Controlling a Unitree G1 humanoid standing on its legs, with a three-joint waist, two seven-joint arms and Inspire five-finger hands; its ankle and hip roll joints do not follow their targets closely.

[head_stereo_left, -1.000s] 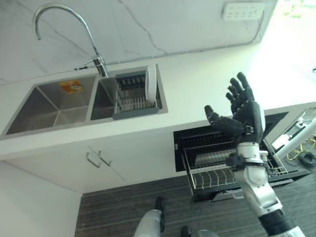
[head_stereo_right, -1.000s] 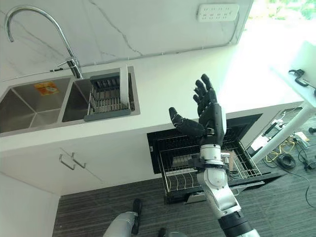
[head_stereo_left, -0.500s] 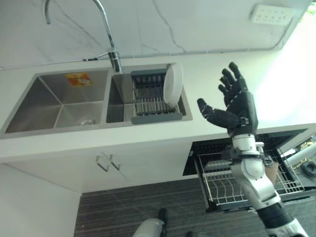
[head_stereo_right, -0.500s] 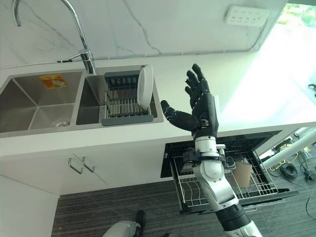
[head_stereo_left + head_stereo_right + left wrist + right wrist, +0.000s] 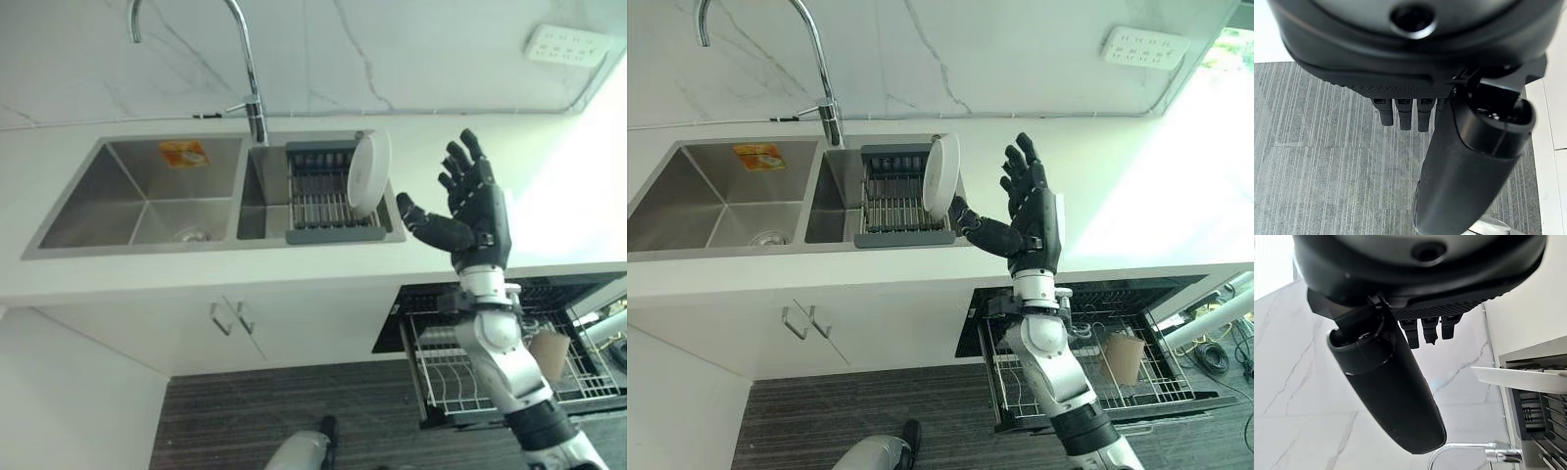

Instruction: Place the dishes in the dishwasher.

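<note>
A white plate (image 5: 368,172) stands on edge in the grey drying rack (image 5: 331,201) set in the right basin of the sink; its rim also shows in the right wrist view as the plate (image 5: 1520,379). My right hand (image 5: 477,208) is raised just right of the plate, fingers spread straight and thumb pointing toward it, holding nothing. The same right hand (image 5: 1034,213) appears in the other eye view. Below the counter the dishwasher's lower rack (image 5: 460,370) is pulled out, with a beige cup (image 5: 1122,357) in it. My left hand (image 5: 1400,115) hangs over the striped floor, fingers straight.
A tall curved tap (image 5: 247,69) rises behind the double steel sink (image 5: 147,196). The white countertop (image 5: 549,211) runs to the right, under a wall socket (image 5: 573,44). Cabinet doors with handles (image 5: 235,318) sit below the sink, left of the open dishwasher.
The camera has swung, so the sink and plate sit further right in view. My right hand has come closer to the plate, staying open.
</note>
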